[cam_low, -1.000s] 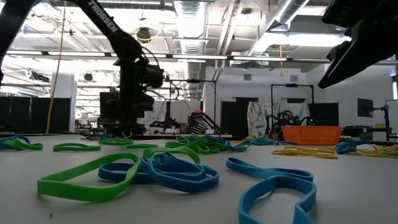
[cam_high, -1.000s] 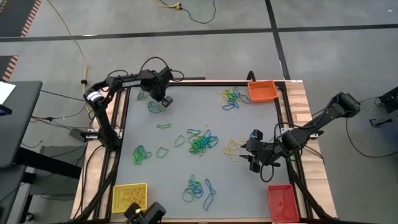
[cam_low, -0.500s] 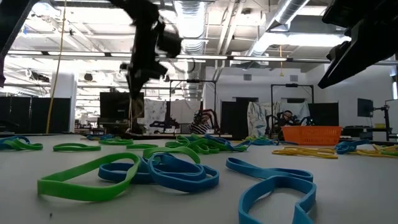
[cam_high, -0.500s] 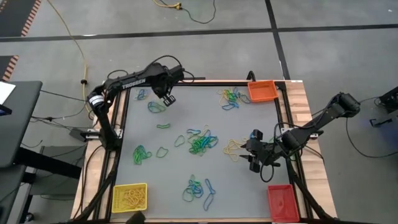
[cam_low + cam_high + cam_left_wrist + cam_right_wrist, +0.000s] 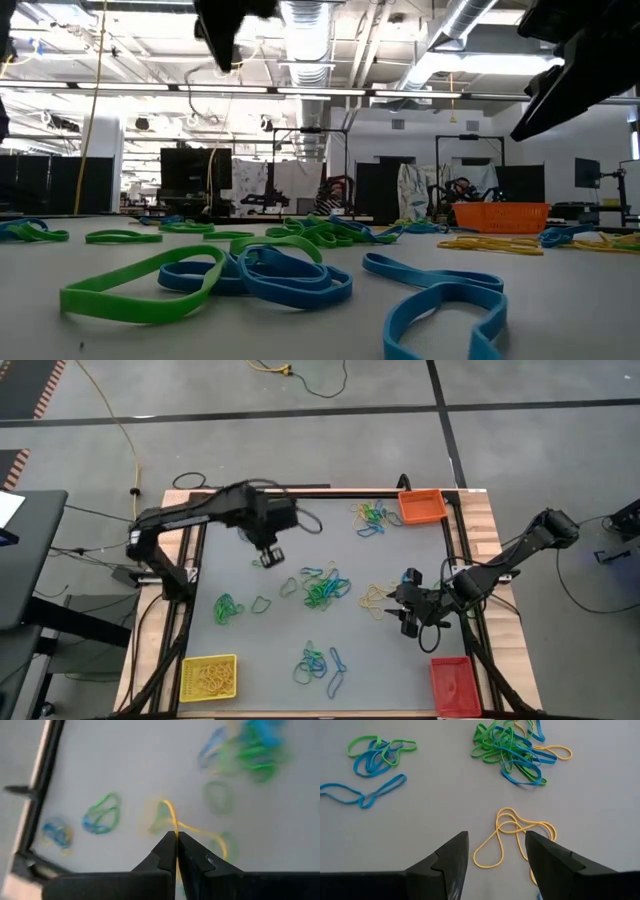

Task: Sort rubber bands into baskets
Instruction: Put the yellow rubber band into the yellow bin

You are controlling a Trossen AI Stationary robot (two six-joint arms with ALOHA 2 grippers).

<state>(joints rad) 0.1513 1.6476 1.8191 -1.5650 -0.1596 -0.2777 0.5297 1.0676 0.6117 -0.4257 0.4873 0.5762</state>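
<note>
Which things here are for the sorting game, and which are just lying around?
For the job: rubber bands, yellow basket, orange basket, red basket, left hand pinching a yellow band, open right hand.

Lying about: long yellow cable on the floor.

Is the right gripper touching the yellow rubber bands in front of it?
Apart. The right wrist view shows the right gripper open, table showing between its fingers and the yellow rubber bands.

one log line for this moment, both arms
left end effector: shut on yellow rubber band, raised over table | right end effector: open, above yellow bands | yellow basket: holds yellow bands
</note>
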